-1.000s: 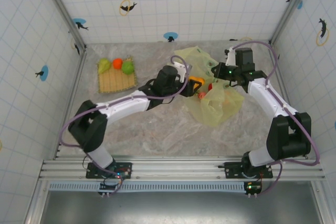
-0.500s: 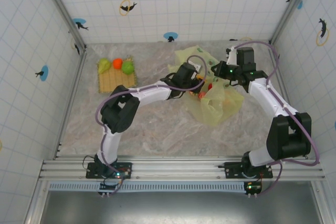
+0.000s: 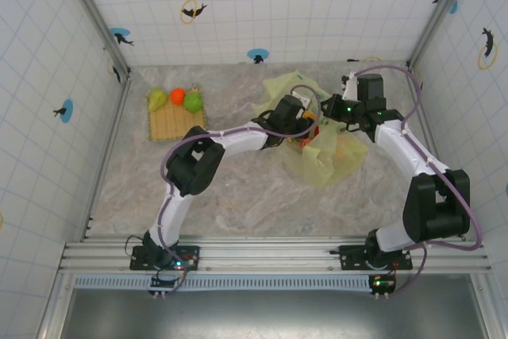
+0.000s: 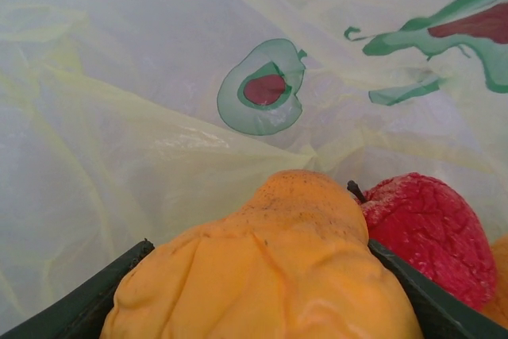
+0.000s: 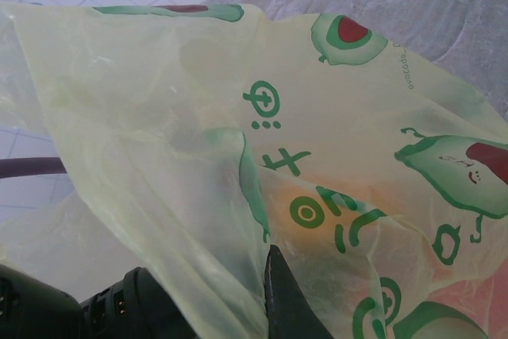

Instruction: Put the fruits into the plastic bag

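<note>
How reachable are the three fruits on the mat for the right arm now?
Probably not: the right gripper holds the plastic bag, the left arm lies across the path, and those fruits sit far left.

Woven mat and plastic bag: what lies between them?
Bare marble table, seen in the top view; the left arm's white forearm crosses above it.

I count one plastic bag [image 3: 329,164], one woven mat [image 3: 175,123] carrying three fruits [image 3: 177,95], and, up close, one lumpy orange fruit [image 4: 270,275] beside one red fruit [image 4: 425,232].
</note>
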Controlling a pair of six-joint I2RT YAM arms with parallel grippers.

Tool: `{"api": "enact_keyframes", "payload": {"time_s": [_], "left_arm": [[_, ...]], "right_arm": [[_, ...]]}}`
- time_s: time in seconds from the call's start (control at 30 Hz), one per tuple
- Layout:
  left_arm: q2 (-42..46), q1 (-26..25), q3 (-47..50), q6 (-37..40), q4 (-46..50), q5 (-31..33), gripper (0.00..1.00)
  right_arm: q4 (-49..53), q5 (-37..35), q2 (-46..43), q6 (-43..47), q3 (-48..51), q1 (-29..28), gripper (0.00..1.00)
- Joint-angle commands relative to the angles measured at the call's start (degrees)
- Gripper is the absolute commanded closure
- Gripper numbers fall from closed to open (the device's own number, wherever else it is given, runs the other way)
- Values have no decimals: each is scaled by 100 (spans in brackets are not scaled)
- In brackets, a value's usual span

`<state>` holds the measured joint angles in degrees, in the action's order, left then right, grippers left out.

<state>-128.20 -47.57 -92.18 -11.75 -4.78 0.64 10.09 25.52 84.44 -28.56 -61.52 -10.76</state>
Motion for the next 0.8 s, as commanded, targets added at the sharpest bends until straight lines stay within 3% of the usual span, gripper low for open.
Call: {"api": "enact_keyframes", "payload": {"time_s": [0.0,0.37,0.6,0.77], "left_arm": [[-203,20,-201,229,110,69,29],[391,20,63,202,115,-151,17],[1530,20,1391,-33,-464,-560,11],[2309,20,2165,-190,-385,-989,11]], "right_arm": [[-154,50,-25,-5,87,32,100],[-56,15,-25,87,70,98,100],[-14,-20,-33,156,59,164,100],[-2,-12,-33,174,60,206,100]]}}
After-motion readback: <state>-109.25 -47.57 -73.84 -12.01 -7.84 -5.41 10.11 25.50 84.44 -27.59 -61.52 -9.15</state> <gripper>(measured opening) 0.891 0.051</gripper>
